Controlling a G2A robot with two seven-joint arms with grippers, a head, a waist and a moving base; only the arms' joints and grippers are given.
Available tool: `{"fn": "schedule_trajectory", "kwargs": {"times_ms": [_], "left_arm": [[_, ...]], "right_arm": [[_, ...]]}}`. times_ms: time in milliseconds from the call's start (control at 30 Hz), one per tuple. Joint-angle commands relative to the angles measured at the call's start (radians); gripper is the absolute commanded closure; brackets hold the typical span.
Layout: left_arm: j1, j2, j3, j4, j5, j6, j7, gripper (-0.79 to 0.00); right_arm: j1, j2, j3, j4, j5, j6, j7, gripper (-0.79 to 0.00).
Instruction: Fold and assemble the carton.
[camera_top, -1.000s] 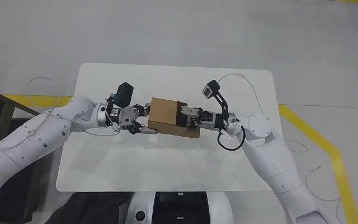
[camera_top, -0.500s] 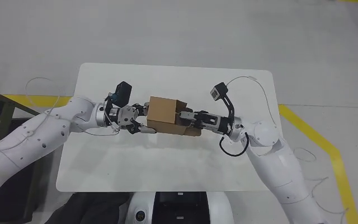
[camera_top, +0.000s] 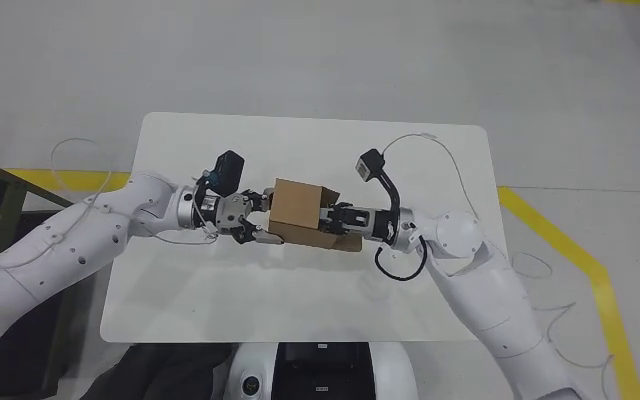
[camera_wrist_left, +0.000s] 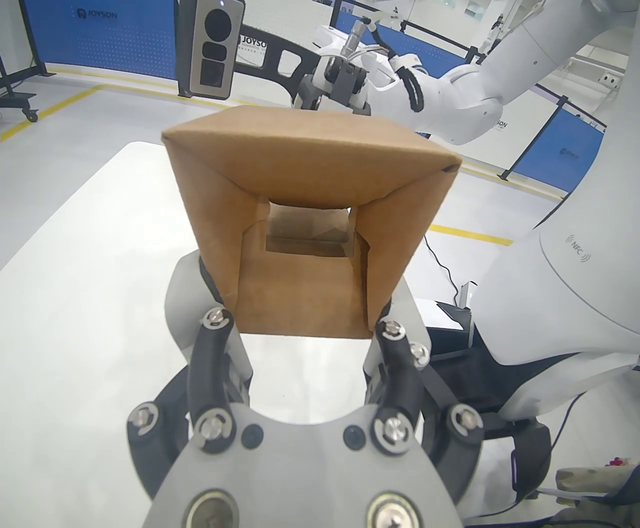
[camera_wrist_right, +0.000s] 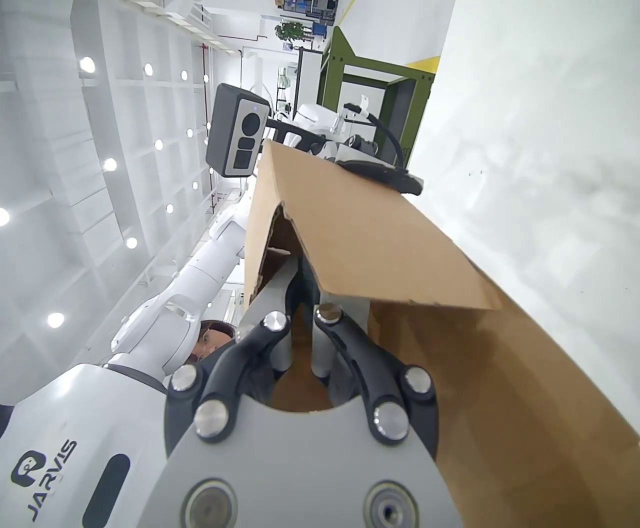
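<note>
pinching cardboard inside the open end of the carton (camera_wrist_right: 525, 400) with the right gripper (camera_wrist_right: 300, 295), under a slanted flap (camera_wrist_right: 390, 250)

The left arm (camera_top: 100, 225) is stretched almost level toward the middle. Its wrist faces the other arm. The left gripper (camera_wrist_left: 300, 287) has its fingers (camera_wrist_left: 182, 295) spread wide, one against each side wall of the carton (camera_wrist_left: 310, 165) at its near end. The right arm (camera_top: 485, 270) is bent at the elbow, with the forearm pointing back toward the left arm. The right gripper (camera_wrist_right: 300, 285) reaches into the carton's other end, and its fingers (camera_wrist_right: 277, 292) are nearly together, pinching a wall of cardboard between them.
</note>
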Motion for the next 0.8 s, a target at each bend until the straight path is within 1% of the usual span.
{"fn": "schedule_trajectory", "kwargs": {"times_ms": [0,300,767], "left_arm": [[0.000,-0.002,0.000,-0.003,-0.004,0.000,-0.009,-0.468],[-0.002,-0.009,0.000,-0.014,-0.016,0.000,-0.035,-0.462],[-0.005,-0.010,0.000,-0.017,-0.018,0.000,-0.038,-0.465]], "right_arm": [[0.009,-0.003,-0.012,0.010,0.000,-0.002,-0.004,0.000],[0.044,-0.018,-0.068,0.053,0.014,-0.020,-0.012,0.000],[0.075,-0.030,-0.104,0.081,0.017,-0.023,-0.019,0.000]]}}
